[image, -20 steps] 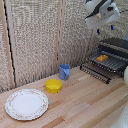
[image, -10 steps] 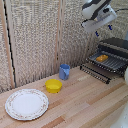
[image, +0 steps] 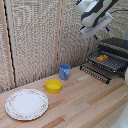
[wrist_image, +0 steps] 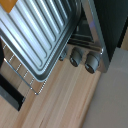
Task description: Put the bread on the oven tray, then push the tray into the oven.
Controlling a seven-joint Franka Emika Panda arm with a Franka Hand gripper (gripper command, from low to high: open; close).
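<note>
Bread [image: 102, 58] already lying on the oven pan [image: 111, 62], toward the end at the exterior view's left — small, orange-brown, probably light and soft, so no squeezing called for. Pan itself likely stiff, thin metal, ribbed and slick; best taken at the front rim, clear of the loaf, and pushed level along the brackets. Pan resting at the mouth of the oven [image: 116, 46], not yet slid in. Clamp [image: 95, 31] hovering well above, apart from everything — fingers spread wide open. Knobs [wrist_image: 85, 60] beside the pan's edge above the tabletop [image: 85, 100].
</note>
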